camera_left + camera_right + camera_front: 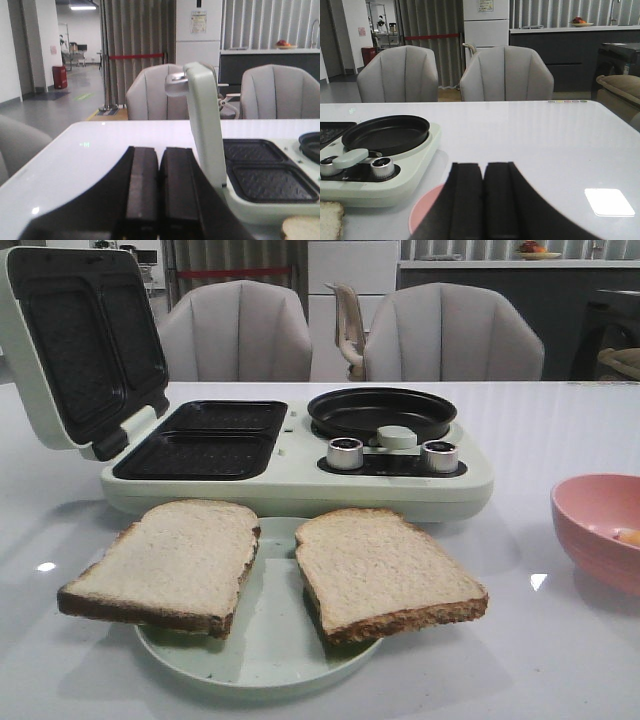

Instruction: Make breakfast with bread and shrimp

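Observation:
Two slices of bread, one on the left (170, 562) and one on the right (385, 572), lie side by side on a pale green plate (270, 655) at the table's front. A small orange-pink piece, the shrimp (628, 536), shows inside the pink bowl (598, 525) at the right edge. Neither gripper appears in the front view. My left gripper (159, 167) is shut and empty, well above the table beside the raised lid (205, 125). The right gripper (483, 175) is also shut and empty, well above the table on the near side of the pink bowl (422, 215).
A pale green breakfast maker (300, 475) stands behind the plate. Its lid (80, 340) is open at the left over two black sandwich plates (205, 440). A black frying pan (380, 412) and two knobs sit on its right half. Grey chairs stand beyond the table.

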`<state>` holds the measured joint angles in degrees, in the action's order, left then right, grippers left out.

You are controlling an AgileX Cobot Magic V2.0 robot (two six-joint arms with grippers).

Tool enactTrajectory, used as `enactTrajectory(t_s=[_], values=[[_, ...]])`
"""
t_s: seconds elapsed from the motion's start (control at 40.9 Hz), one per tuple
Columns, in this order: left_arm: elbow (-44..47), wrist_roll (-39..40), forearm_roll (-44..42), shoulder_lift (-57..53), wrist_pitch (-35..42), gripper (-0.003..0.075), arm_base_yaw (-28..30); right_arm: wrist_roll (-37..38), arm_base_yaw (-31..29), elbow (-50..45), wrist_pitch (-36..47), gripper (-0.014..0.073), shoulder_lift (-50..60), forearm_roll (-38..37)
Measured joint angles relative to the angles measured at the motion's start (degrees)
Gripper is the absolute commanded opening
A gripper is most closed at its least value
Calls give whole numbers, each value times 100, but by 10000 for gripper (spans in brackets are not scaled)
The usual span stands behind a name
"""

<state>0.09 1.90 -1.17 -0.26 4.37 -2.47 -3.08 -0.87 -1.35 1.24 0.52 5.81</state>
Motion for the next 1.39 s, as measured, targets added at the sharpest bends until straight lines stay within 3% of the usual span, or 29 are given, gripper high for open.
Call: enactTrajectory(t_s=[0.098,0.196,0.392,0.661,0.857,1.199,1.297,1.395], values=[[-40,0,38,0,350,100,0,0,0,316,-124,44,0,0],[-346,0,51,0,207,100,0,0,0,850,-443,44,0,0],[-1758,0,63,174,-741,100,0,0,0,2067,-1357,44,-155,-11],[-3354,0,71,1288,-2430,100,0,0,0,3139,-2753,44,-1608,-11],[-3361,0,71,2028,-2941,100,0,0,0,3163,-3236,44,-2657,-11],[-2897,0,71,2870,-3043,100,0,0,0,3163,-3408,50,-4088,-11],[-2884,0,75,3015,-3061,116,0,0,0,3163,-3408,134,-4330,-11],[-2884,0,64,3156,-3061,237,0,0,0,3163,-3408,349,-4437,-21]])
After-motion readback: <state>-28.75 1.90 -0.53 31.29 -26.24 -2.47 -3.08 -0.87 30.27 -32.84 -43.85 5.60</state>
